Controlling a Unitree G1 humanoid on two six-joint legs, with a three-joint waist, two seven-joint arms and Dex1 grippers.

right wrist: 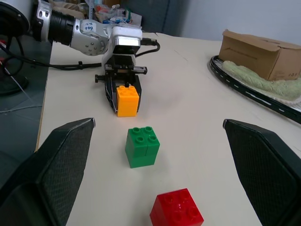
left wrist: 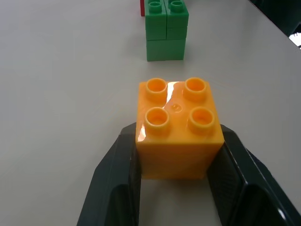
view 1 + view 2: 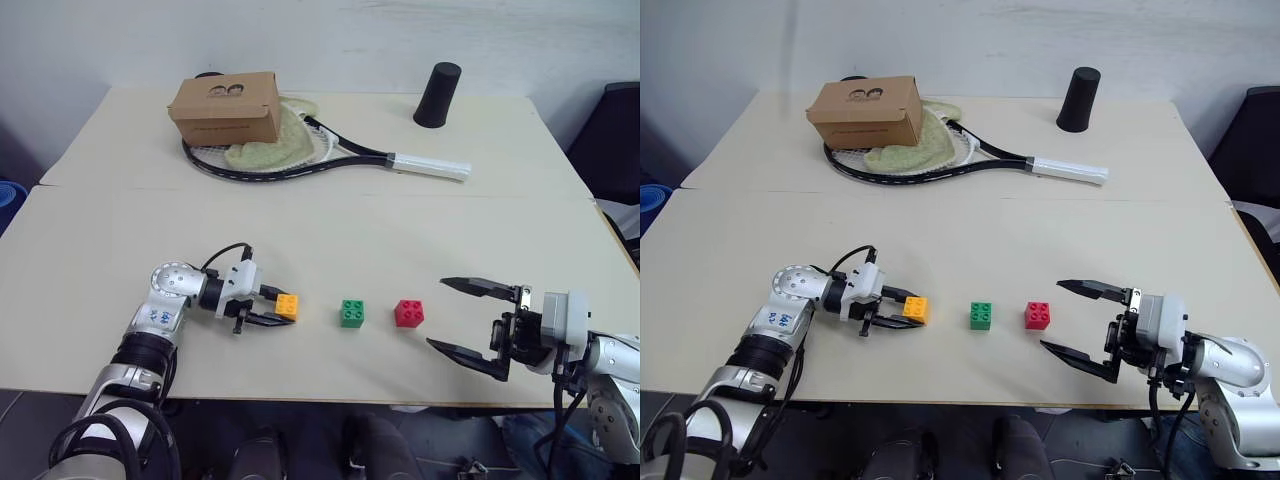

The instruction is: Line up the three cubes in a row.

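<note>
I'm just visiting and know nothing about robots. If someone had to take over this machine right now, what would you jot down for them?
Left tool: shut on the orange-yellow brick, which sits on the table.
Right tool: open, holding nothing, off to the right of the red brick.
Bricks: orange-yellow, green brick, red, left to right near the front edge, roughly in one line already, with gaps between them.
Done: the row looks nearly formed.
Left: probably just nudge the orange-yellow brick into line if needed, let it go, and pull the left tool back.
</note>
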